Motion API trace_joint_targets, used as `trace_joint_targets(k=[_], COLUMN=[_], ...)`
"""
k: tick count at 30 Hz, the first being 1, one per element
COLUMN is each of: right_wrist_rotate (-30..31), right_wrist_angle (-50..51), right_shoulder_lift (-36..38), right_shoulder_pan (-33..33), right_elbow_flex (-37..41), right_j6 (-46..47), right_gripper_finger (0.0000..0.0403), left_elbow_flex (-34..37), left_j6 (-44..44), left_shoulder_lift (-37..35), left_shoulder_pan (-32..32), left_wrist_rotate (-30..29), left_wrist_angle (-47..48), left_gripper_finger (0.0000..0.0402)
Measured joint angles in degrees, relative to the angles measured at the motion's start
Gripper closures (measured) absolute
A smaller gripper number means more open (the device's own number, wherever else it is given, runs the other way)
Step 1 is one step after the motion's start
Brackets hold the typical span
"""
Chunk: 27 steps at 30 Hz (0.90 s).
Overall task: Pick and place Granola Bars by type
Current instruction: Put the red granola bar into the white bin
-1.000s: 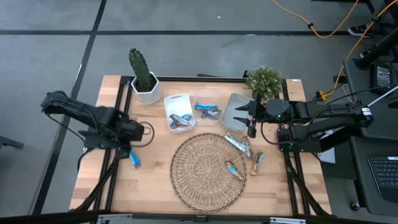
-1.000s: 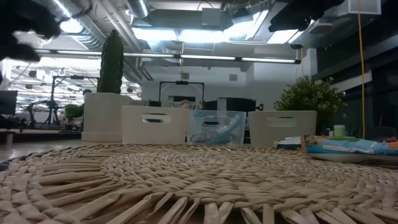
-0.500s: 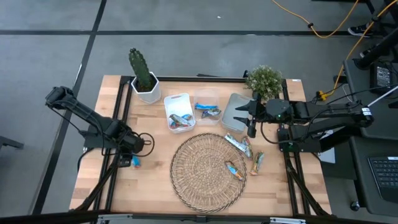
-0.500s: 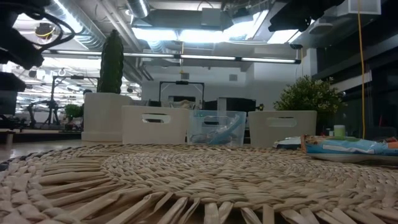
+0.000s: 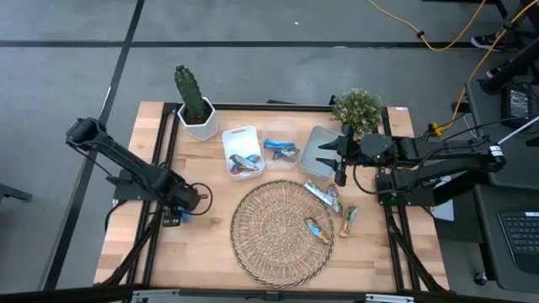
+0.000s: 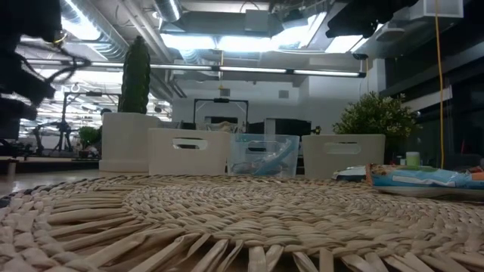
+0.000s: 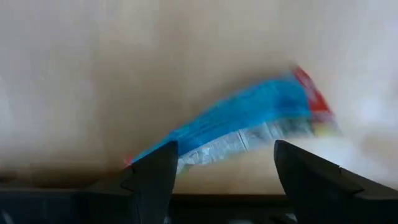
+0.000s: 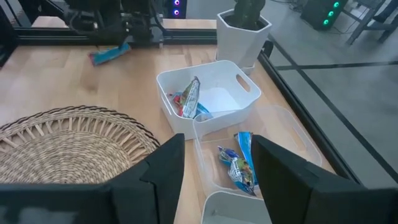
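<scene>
A blue granola bar [image 7: 242, 121] lies flat on the wooden table near its left side, also seen in the right wrist view [image 8: 111, 55]. My left gripper [image 7: 227, 168] [image 5: 181, 209] is open and low over it, the bar running slantwise across the gap between the fingers; whether they touch it does not show. My right gripper [image 8: 217, 186] [image 5: 340, 164] is open and hovers above the tubs at the far right. A silvery bar [image 5: 322, 195] and an orange-brown bar [image 5: 318, 229] rest on the woven mat [image 5: 274, 227]; another bar [image 5: 349, 219] lies beside it.
Three tubs stand in a row at the far side: a white tub [image 5: 240, 139] with mixed bars, a clear tub [image 5: 280, 135] with blue bars, a grey tub [image 5: 318, 151]. A potted cactus [image 5: 194, 101] and a leafy plant [image 5: 358, 108] stand behind them.
My left gripper has moved toward the table's near edge and down onto the blue bar, which it now mostly covers in the high view. The bar has stayed where it was.
</scene>
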<state>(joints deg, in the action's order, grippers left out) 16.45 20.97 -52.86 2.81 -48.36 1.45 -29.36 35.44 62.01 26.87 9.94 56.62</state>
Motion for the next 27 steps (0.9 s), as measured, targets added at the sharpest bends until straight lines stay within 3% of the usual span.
trace_joint_targets(k=[7, 15, 19, 25, 27], right_wrist_rotate=[0.00, 0.00, 0.00, -0.02, -0.02], right_wrist_angle=[0.05, 0.16, 0.21, 0.29, 0.30], right_shoulder_lift=[0.00, 0.00, 0.00, 0.00, 0.00], right_shoulder_pan=[0.00, 0.00, 0.00, 0.00, 0.00], right_elbow_flex=[0.00, 0.02, 0.02, 0.02, 0.02], right_j6=[1.29, 1.26, 1.03, 1.03, 1.05], right_gripper_finger=[0.0216, 0.0216, 0.0216, 0.0216, 0.0216], left_elbow_flex=[-0.22, -2.02, -2.44, -3.90, -4.93], left_j6=[0.30, 3.97, 6.78, 8.84, 8.89], left_shoulder_lift=[8.68, 12.29, 12.34, 12.25, 12.19], left_shoulder_pan=[0.04, 0.09, 0.07, 0.04, 0.02], left_wrist_rotate=[-2.68, -5.06, -5.52, -5.58, -6.02], left_wrist_angle=[-2.83, -8.98, -9.17, -8.89, -8.98], left_gripper_finger=[0.0146, 0.0163, 0.0225, 0.0366, 0.0385])
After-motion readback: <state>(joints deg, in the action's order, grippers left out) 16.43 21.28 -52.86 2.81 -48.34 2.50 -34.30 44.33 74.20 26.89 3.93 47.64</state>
